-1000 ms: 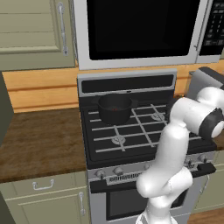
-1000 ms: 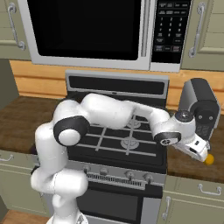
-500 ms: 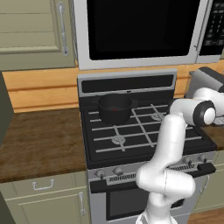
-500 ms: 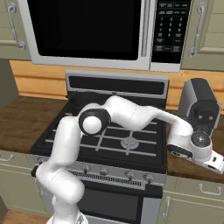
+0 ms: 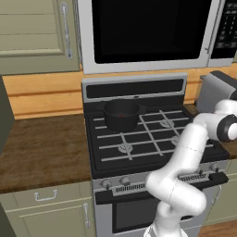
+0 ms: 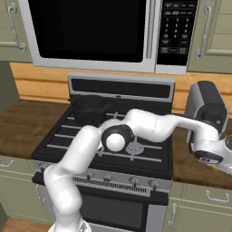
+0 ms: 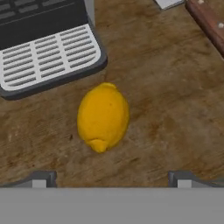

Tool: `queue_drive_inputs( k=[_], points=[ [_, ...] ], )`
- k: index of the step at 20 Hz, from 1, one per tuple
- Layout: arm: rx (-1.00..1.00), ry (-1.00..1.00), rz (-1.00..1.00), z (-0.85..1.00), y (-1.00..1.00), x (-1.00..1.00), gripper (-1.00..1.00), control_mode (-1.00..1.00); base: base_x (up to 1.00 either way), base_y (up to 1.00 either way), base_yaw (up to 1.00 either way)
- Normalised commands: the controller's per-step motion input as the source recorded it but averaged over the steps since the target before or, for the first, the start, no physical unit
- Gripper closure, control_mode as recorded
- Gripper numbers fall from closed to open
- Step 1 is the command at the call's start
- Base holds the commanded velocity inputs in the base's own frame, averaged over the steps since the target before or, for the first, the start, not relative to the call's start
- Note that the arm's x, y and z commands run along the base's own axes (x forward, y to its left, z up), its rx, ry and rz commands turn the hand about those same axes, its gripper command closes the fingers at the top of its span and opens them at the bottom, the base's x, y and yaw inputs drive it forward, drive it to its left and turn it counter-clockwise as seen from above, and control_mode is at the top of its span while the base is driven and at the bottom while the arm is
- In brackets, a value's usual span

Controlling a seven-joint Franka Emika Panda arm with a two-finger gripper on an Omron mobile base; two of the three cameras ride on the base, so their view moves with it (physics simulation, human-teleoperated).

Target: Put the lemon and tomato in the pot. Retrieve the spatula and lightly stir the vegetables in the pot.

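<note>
1. The pincer [image 7: 111, 178] hangs over the wooden worktop [image 7: 175, 109] right of the stove, its two finger tips spread wide apart and holding nothing.
2. Between and just ahead of those tips lies the lemon [image 7: 103, 117], on its side on the worktop and untouched.
3. Just beyond the lemon sits the slatted drip tray of a dark coffee machine [image 7: 48, 48], close enough to crowd the approach.
4. Across the stove [image 5: 152, 139], well apart from the arm's reach point, the pot [image 5: 121, 114] stands on the rear left burner with a red thing inside, apparently the tomato [image 5: 121, 115].
5. The step in hand looks like the lemon pick-up; the next move calls for a straight descent, tips astride the fruit's narrower width, then a firm close.
</note>
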Motion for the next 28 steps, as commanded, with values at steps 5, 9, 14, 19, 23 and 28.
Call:
queue_drive_inputs(
  k=[5,9,14,19,23,28],
  points=[
    [0.08,0.14,0.06,-0.05,-0.15,0.63,-1.0,-1.0,0.0,0.0,0.0],
    [0.0,0.14,0.06,-0.48,-0.01,0.23,-1.0,-1.0,0.0,0.0,0.0],
    [0.0,0.1,0.04,-0.69,0.0,0.06,-1.0,-1.0,0.0,0.0,0.0],
    [0.0,0.03,0.04,-0.3,0.02,0.04,1.0,-1.0,0.0,0.0,0.0],
    [0.0,0.0,0.03,0.0,0.3,-0.09,1.0,-1.0,0.0,0.0,0.0],
    [-0.03,-0.04,0.0,-0.17,0.85,-0.83,1.0,-1.0,0.0,0.0,0.0]
  ],
)
